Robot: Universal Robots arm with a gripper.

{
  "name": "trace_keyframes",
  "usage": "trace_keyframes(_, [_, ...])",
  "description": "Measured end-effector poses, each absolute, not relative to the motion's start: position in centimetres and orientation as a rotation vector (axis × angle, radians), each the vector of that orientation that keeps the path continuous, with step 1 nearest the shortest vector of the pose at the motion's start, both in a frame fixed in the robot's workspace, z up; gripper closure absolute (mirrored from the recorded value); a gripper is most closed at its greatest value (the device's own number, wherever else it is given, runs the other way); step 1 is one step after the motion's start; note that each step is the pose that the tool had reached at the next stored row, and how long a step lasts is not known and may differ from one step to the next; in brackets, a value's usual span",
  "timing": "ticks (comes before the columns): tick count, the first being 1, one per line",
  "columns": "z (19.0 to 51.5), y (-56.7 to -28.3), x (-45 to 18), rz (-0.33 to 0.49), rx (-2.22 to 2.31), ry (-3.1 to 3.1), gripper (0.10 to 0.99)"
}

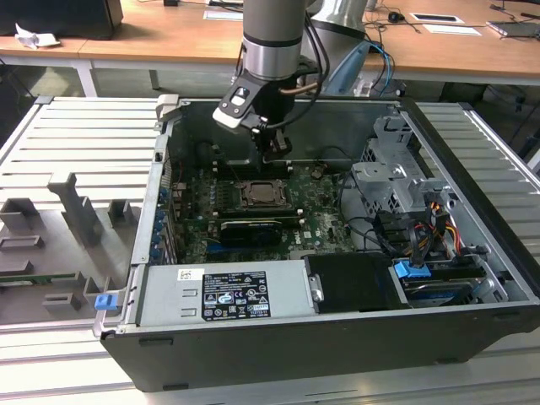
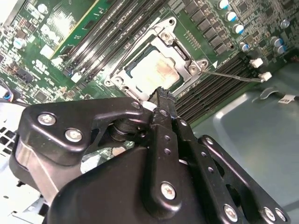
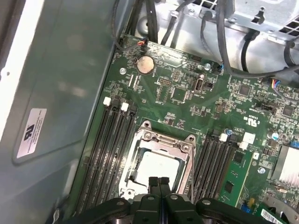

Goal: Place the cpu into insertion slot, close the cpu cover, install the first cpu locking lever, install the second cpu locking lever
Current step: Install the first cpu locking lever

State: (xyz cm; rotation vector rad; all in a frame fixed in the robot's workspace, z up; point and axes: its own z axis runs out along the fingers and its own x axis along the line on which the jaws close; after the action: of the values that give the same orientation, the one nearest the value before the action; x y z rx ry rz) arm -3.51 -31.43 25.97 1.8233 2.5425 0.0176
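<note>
The cpu (image 3: 156, 170) lies flat in its socket, mid-board inside the case (image 1: 472, 245), with the cover (image 3: 187, 154) apparently down around it. The end effector (image 3: 159, 183) hangs just above the socket's edge, fingers pressed together and pinching nothing.

The chip is likely light, stiff and fragile, so it is best held by its edges. The cover is thin sheet metal, best pushed on its frame. In the second wrist view, the lever (image 2: 233, 74) looks springy.

Count: one cpu, one cover, one lever seen jutting free.
</note>
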Motion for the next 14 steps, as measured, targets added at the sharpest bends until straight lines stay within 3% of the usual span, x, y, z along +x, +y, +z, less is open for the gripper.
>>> trace_keyframes(14, [25.94, -31.43, -3.52, 0.02, 1.546, 2.721, 0.98])
